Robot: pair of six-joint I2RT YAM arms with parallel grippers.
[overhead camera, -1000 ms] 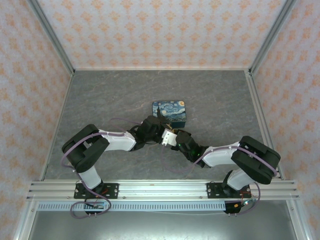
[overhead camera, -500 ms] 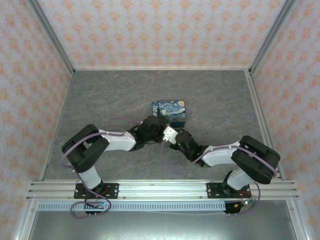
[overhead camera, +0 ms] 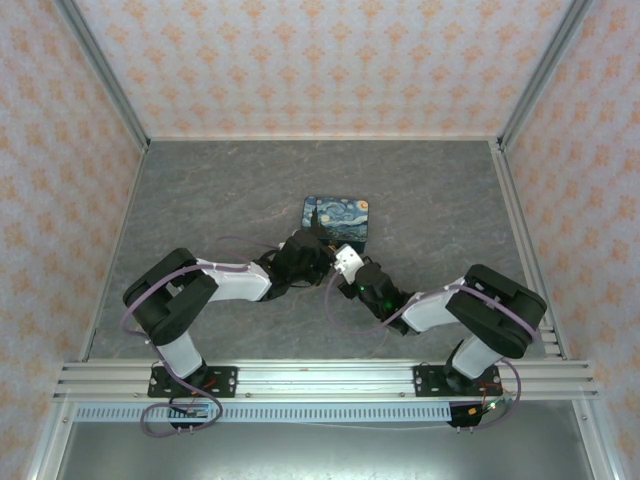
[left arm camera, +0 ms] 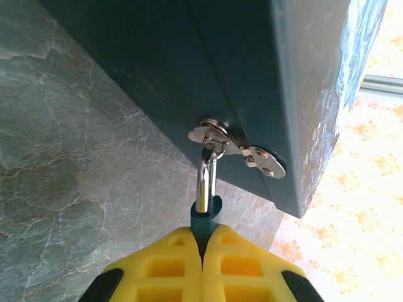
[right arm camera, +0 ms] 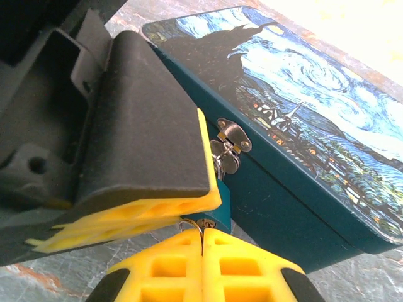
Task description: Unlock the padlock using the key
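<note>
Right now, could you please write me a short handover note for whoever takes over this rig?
Left gripper shut on the padlock.
Right gripper shut on what looks like the key, at the padlock's underside.
The shackle runs through the hasp on the tin.
Done: both grasped, key at lock.
Left: turn key, release shackle, which looks closed.
</note>
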